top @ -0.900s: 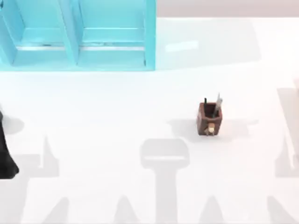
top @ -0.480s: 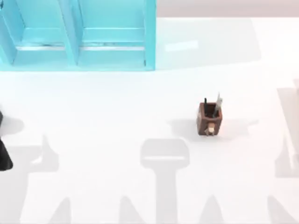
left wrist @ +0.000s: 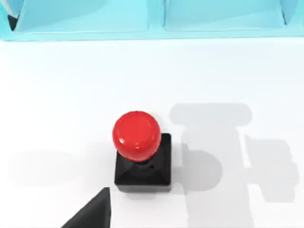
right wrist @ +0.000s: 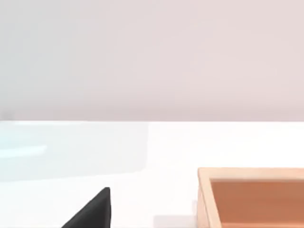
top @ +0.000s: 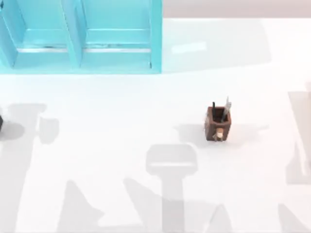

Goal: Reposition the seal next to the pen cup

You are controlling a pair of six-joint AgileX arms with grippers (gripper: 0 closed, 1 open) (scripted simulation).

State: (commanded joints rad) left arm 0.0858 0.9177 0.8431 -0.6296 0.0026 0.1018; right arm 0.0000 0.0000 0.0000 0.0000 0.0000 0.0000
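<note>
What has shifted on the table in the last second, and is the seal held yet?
In the top view the dark left arm has slid off the table's left edge. The left wrist view looks down on the red-knobbed black-based seal, standing free on the white table; one left pincer finger lies beside it, not touching. The brown wooden pen cup and the turquoise cabinet stayed put.
</note>
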